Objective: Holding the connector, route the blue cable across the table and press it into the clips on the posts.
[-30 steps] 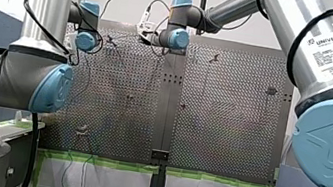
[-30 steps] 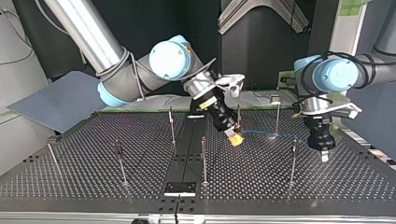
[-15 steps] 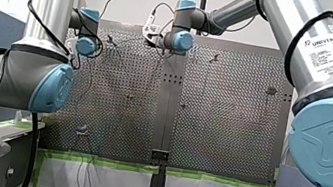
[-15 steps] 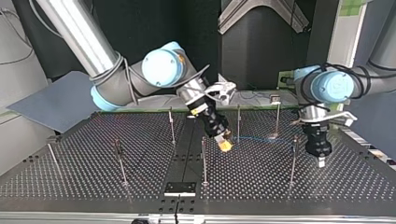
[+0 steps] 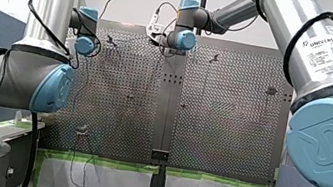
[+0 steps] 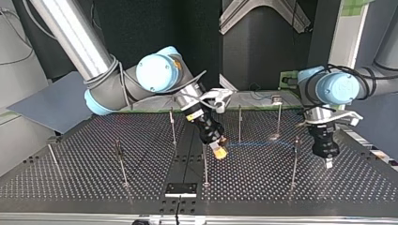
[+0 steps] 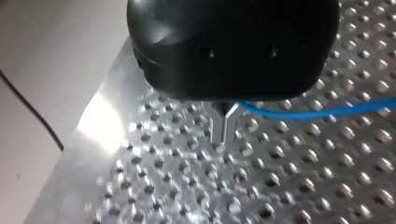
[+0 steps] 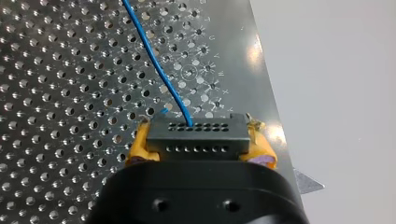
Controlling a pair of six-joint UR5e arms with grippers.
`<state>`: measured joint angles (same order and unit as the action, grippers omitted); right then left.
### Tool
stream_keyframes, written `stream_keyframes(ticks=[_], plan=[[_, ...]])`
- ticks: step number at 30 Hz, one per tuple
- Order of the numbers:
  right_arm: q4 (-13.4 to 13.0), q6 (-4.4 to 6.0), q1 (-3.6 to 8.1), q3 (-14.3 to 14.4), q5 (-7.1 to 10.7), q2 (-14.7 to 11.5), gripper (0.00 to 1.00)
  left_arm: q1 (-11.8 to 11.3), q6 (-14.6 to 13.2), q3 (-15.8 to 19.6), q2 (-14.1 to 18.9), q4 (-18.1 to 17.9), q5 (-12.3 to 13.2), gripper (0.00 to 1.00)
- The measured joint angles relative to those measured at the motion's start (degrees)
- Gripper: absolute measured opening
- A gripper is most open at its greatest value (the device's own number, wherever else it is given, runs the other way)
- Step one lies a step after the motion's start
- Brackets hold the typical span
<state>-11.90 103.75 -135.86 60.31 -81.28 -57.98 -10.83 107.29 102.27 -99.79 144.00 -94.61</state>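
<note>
Routing: right claw (image 8: 199, 140) clamped on connector (image 8: 198, 133), left claw (image 7: 223, 136) pinched on blue cable (image 7: 317, 113). Next: pull toward top view's 9 o'clock, seat into clip on post (image 6: 205, 169).

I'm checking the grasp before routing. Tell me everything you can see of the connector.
The connector is a black rectangular block, plastic-looking, with two rows of small holes. My right gripper clamps it between yellow pads, above the perforated table. One blue cable enters the row farther from the gripper.
</note>
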Motion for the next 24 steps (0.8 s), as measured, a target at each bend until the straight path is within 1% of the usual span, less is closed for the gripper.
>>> stream_keyframes(ticks=[2,3,4,5,6,7,8,9,10,11,12,14,17,19,24], plan=[[0.06,0.02,-0.12,-0.08,-0.07,0.03,0.0,-0.07,-0.08,0.04,0.01,1.14,-1.28,0.02],[0.1,0.02,-0.21,-0.09,-0.14,0.03,0.0,-0.09,-0.1,0.04,0.03,1.7,-1.84,0.18],[0.19,0.03,-0.31,-0.09,-0.27,0.04,0.0,-0.1,-0.12,0.05,0.05,2.22,-2.38,0.29],[0.36,0.03,-0.46,-0.09,-0.52,0.05,0.0,-0.1,-0.15,0.07,0.06,2.93,-3.13,0.29],[0.52,0.01,-0.58,-0.09,-0.77,0.07,0.0,-0.09,-0.2,0.08,0.07,3.5,-3.69,0.43],[0.68,-0.03,-0.7,-0.1,-1.08,0.08,0.0,-0.04,-0.25,0.15,0.08,4.0,-4.19,0.64],[0.91,-0.08,-0.86,-0.09,-1.53,0.11,0.0,0.03,-0.31,0.34,0.14,4.65,-4.86,0.64],[1.06,-0.11,-0.98,-0.09,-1.86,0.13,0.0,0.1,-0.34,0.57,0.24,5.15,-5.35,0.84],[1.2,-0.14,-1.11,-0.08,-2.18,0.14,0.0,0.17,-0.32,0.88,0.39,5.66,-5.85,0.95],[1.38,-0.16,-1.26,-0.08,-2.55,0.15,0.0,0.26,-0.29,1.36,0.67,6.3,-6.51,0.95],[1.52,-0.18,-1.36,-0.07,-2.82,0.16,0.0,0.32,-0.26,1.79,0.94,6.82,-7.03,1.0],[1.9,-0.23,-1.56,-0.06,-3.45,0.19,0.0,0.41,-0.05,2.96,1.83,8.08,-8.2,1.0],[2.31,-0.28,-1.83,-0.05,-4.14,0.24,0.0,0.58,0.81,4.74,3.46,9.85,-8.86,1.0],[2.45,-0.32,-2.0,-0.05,-4.36,0.27,0.0,0.82,1.52,5.71,4.4,10.52,-8.58,1.0],[2.99,-0.46,-2.51,-0.05,-4.91,0.4,0.0,2.07,4.06,8.77,7.45,12.75,-6.06,1.0]])
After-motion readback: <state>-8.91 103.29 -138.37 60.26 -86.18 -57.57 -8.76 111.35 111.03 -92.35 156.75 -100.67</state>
